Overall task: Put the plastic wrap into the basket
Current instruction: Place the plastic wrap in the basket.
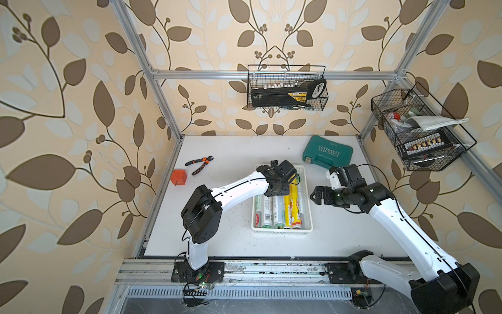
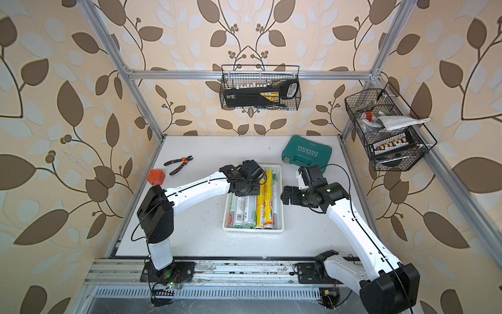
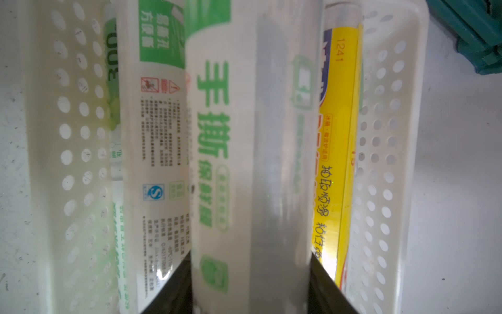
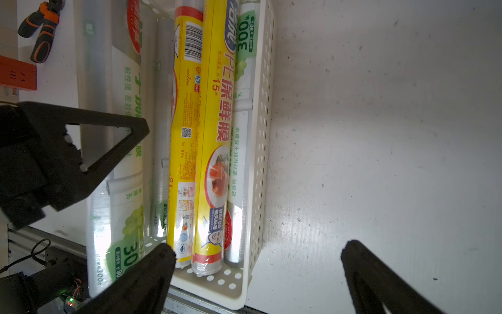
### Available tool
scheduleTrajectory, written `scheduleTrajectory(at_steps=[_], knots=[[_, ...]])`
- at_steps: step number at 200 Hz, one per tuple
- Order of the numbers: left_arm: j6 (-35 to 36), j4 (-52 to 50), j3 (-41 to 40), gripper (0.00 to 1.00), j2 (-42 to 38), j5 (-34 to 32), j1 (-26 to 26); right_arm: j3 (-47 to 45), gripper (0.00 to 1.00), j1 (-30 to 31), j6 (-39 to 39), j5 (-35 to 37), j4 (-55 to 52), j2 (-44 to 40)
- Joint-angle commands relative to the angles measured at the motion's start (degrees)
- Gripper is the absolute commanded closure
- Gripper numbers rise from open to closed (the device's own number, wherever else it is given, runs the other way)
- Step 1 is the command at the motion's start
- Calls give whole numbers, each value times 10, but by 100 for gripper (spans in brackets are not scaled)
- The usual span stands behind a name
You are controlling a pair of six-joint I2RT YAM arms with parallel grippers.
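Left fingers (image 3: 176,292) are clamped on both sides of a long white plastic-wrap roll with green print (image 3: 244,163). They hold it lengthwise over the shallow white rectangular plastic basket with perforated sides (image 3: 81,136). More rolls lie in the basket, all parallel to its long walls. Some are white-silver ones with green labels (image 1: 269,212), and yellow printed ones (image 1: 292,206) lie beside them toward the robot's right. Whether the held roll touches those beneath it cannot be told.

Right fingers (image 4: 146,280) stand wide apart with nothing between them, hovering over the bare white surface (image 1: 217,239) just beside the basket's right wall.

Farther back on the surface, a teal-green hard plastic tool case (image 1: 327,153) sits near the basket's far right corner. Well apart to the left, orange-and-black-handled pliers (image 1: 199,164) lie next to a small orange cube (image 1: 179,177).
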Motion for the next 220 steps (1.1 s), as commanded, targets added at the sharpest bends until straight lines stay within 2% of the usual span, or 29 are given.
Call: scheduleTrajectory(at_steps=[1,59,117,151,220], knots=[[12,2,33,59,8,-27,0,-10,1,-2,4,-2,-3,-5],[20,-28,53,57,33,-30,0,-13,1,-2,3,-1,-4,0],[18,-41,55,42,34,-33,-6,-16,1,-2,3,-1,-4,3],[22,-55,69,37,33,-44,-9,-15,1,-2,4,-3,-4,4],[44,-55,80,37,7,-62,-9,-15,1,-2,4,-2,-7,0]])
